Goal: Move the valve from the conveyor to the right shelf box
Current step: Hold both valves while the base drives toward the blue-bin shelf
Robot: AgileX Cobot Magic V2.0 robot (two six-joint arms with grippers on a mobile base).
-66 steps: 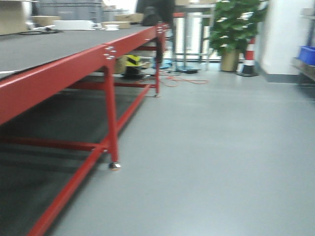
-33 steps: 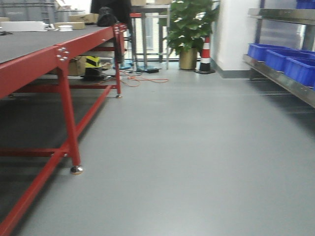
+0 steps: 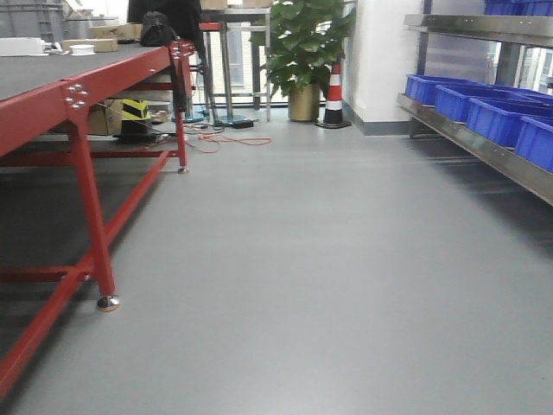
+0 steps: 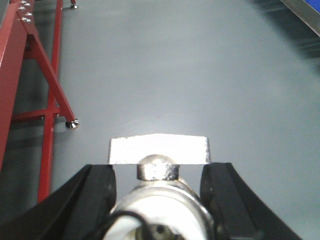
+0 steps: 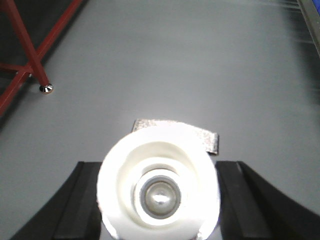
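Observation:
In the left wrist view my left gripper (image 4: 160,172) is shut on a silvery valve (image 4: 159,202) with a flat metal handle, held above the grey floor. In the right wrist view my right gripper (image 5: 157,167) is shut on a second valve (image 5: 157,187), seen end-on with a white round mouth. The right shelf (image 3: 484,149), a stainless-steel rack holding blue boxes (image 3: 494,117), runs along the right side of the front view. Its edge also shows in the left wrist view (image 4: 306,12). The conveyor is in view at the left. Neither gripper shows in the front view.
A red-framed conveyor (image 3: 52,104) with a dark top stands at the left, its leg foot (image 3: 108,303) on the floor. A potted plant (image 3: 302,43), a striped cone (image 3: 334,95) and orange cables (image 3: 226,138) lie at the far end. Grey floor (image 3: 302,259) runs between conveyor and shelf.
The front view has swung right: the red conveyor slid toward the left edge and the steel shelf with blue boxes came into view on the right.

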